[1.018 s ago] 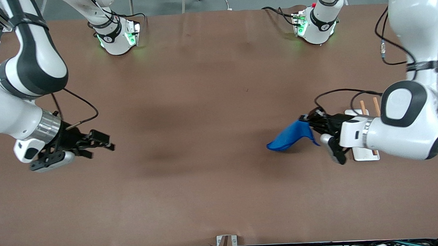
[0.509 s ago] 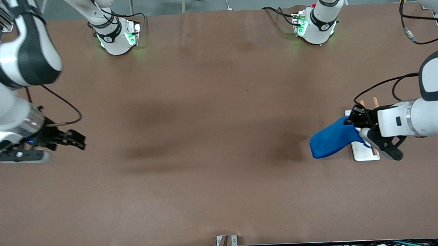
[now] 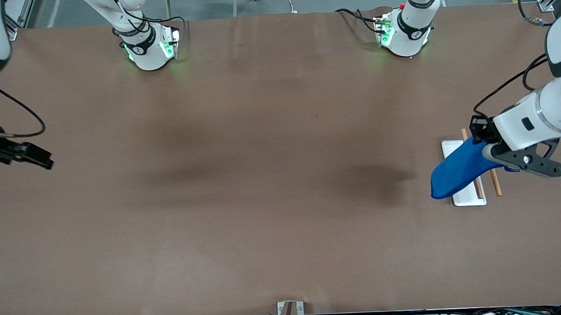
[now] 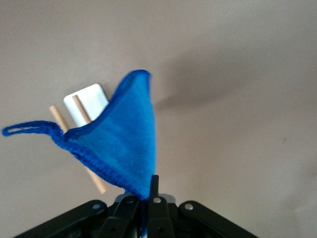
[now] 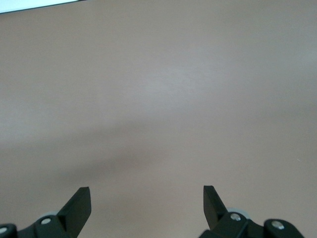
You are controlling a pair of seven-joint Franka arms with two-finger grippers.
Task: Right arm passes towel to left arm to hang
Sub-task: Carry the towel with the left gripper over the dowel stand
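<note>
The bright blue towel [image 3: 455, 172] hangs from my left gripper [image 3: 477, 139], which is shut on one corner of it. The towel is in the air over the white rack base [image 3: 468, 199] with its two wooden pegs [image 3: 495, 184], at the left arm's end of the table. In the left wrist view the towel [image 4: 124, 144] droops from the left gripper [image 4: 148, 191], its small loop [image 4: 25, 129] sticking out beside the pegs [image 4: 59, 116] and the rack base [image 4: 92, 96]. My right gripper [image 3: 44, 161] is open and empty at the right arm's end of the table; its wrist view [image 5: 147, 196] shows only bare table.
The brown table [image 3: 262, 177] lies between the two arms. The right arm's base [image 3: 150, 47] and the left arm's base [image 3: 404, 33] stand at the table's edge farthest from the front camera. A small metal bracket [image 3: 289, 308] sits at the nearest edge.
My left gripper has carried the towel toward the left arm's end of the table until it hangs over the rack. My right arm has drawn back toward its own end of the table.
</note>
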